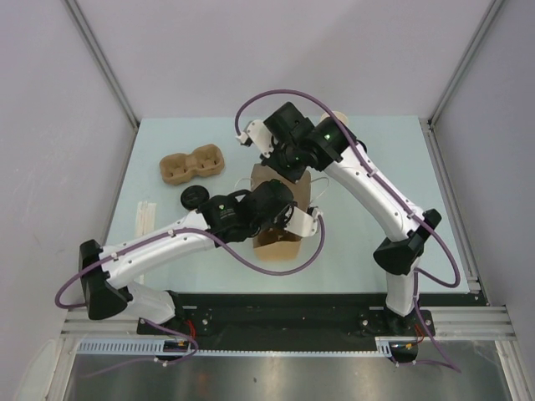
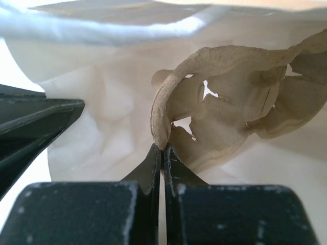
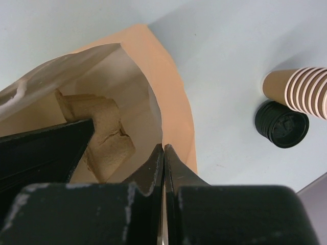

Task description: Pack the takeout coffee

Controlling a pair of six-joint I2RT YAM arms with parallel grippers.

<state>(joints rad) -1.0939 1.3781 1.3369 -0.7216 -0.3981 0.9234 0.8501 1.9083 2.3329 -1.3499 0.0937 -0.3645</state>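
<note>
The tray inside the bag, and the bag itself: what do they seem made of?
The tray looks like moulded paper pulp: matt grey-brown, fibrous, ragged holes. The bag seems thin kraft paper: tan outside, white and creased inside.

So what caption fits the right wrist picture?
Right end effector pinches bag rim; carrier inside, cups and lid nearby.

— What sits on the counter [image 1: 376, 167]?
— A brown paper bag [image 1: 276, 245] mid-counter. To the left, a pulp cup carrier [image 1: 192, 164], a round black lid [image 1: 195, 199] and pale packets [image 1: 146, 215].
— Far right?
— Stacked tan cups [image 3: 301, 89] on their side, with black lids [image 3: 282, 124] just beside them.
</note>
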